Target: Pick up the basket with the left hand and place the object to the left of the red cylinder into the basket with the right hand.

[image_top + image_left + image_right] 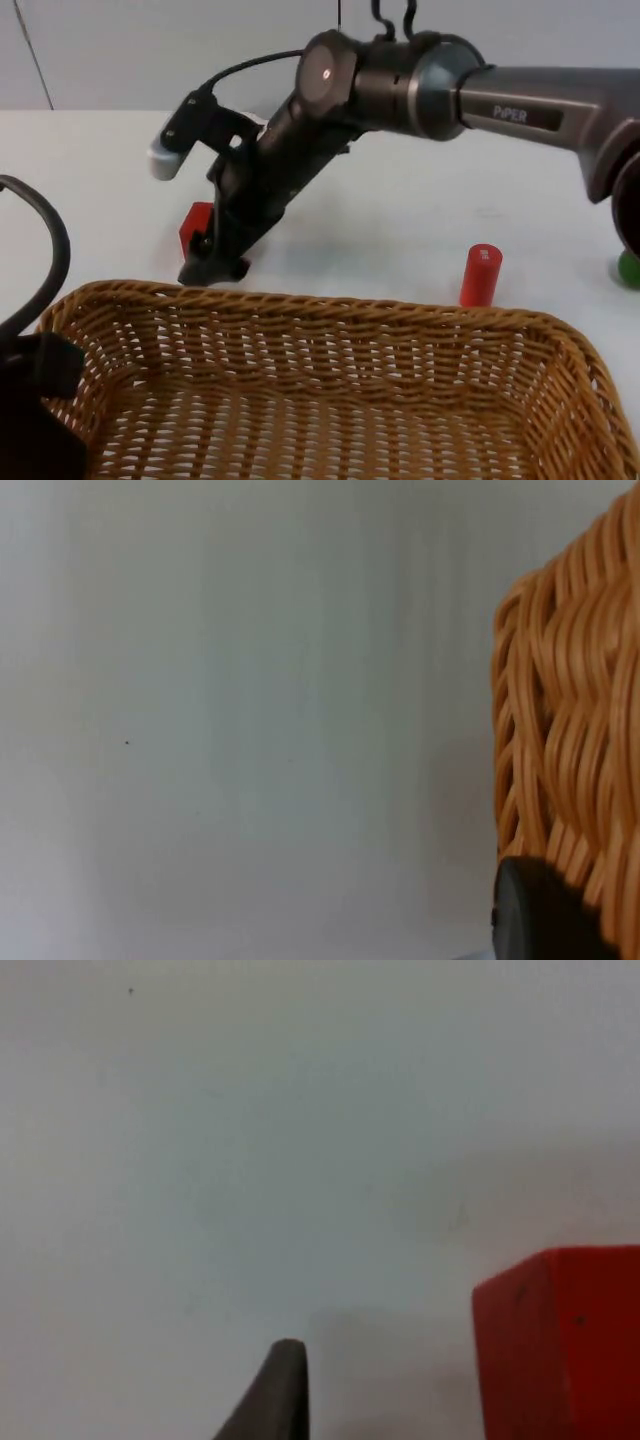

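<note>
Where "PiPER" marks right arm (pixel 525 113), right pincer (pixel 212 262) nears red block (pixel 195 226).

Right gripper (pixel 212 262) at red block (pixel 195 224), behind basket (pixel 330 312).

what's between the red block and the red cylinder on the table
In the top view, the right pincer stands just beside the red block; from there to the red cylinder is bare white table.

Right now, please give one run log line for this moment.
left hand: holds basket | right hand: down at red block | red cylinder: upright on table
</note>
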{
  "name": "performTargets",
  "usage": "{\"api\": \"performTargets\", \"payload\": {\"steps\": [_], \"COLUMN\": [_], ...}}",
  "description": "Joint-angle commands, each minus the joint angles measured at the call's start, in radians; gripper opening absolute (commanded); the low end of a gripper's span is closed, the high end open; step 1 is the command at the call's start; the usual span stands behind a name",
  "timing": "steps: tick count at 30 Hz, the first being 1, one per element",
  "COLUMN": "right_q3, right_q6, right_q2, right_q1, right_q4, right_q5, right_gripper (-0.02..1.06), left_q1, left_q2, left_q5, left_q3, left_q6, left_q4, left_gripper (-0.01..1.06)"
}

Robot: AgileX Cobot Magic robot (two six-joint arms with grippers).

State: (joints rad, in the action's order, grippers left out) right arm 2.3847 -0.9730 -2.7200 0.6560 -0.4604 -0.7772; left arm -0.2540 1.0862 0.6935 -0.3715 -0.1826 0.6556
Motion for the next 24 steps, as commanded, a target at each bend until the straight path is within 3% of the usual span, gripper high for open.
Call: {"api": "performTargets", "payload": {"steps": [1,3,4,5,6,8,9,10,12,19,23,24], "right_q3": [0.010,0.010,0.010,0.010,0.010,0.010,0.010,0.010,0.011,0.039,0.039,0.039], "right_q6": [0.001,0.045,0.070,0.070,0.092,0.114,0.114,0.114,0.114,0.185,0.429,0.429], "right_q2": [0.002,0.002,0.002,0.002,0.002,0.004,0.008,0.008,0.026,0.163,0.328,0.328], "right_q1": [0.007,0.007,0.005,0.005,0.005,0.005,0.005,0.005,0.005,-0.005,-0.035,-0.035], "right_q4": [0.010,0.049,0.079,0.079,0.101,0.143,0.145,0.145,0.143,0.173,0.224,0.224], "right_q5": [0.046,0.078,0.082,0.082,0.076,0.053,0.044,0.044,0.025,-0.153,-0.267,-0.267], "right_gripper": [0.85,0.72,0.60,0.60,0.52,0.32,0.23,0.23,0.02,0.00,0.00,0.00], "left_q1": [0.000,0.000,0.000,0.000,0.000,0.000,0.000,0.000,0.000,0.000,0.000,0.000], "left_q2": [-0.010,-0.010,-0.010,-0.010,-0.010,-0.010,-0.010,-0.010,-0.010,-0.010,-0.010,-0.010], "left_q5": [0.005,0.005,0.005,0.005,0.005,0.005,0.003,0.003,0.001,-0.001,-0.016,-0.016], "left_q3": [-0.001,-0.001,-0.001,-0.001,-0.001,-0.001,-0.001,-0.001,-0.001,-0.001,-0.001,-0.001], "left_q6": [0.007,0.007,0.007,0.007,0.007,0.007,0.007,0.007,0.007,0.007,0.004,0.004], "left_q4": [0.038,0.038,0.038,0.038,0.038,0.036,0.036,0.036,0.034,0.030,0.029,0.029], "left_gripper": [0.00,0.00,0.00,0.00,0.00,0.00,0.00,0.00,0.00,0.00,0.00,0.00]}}
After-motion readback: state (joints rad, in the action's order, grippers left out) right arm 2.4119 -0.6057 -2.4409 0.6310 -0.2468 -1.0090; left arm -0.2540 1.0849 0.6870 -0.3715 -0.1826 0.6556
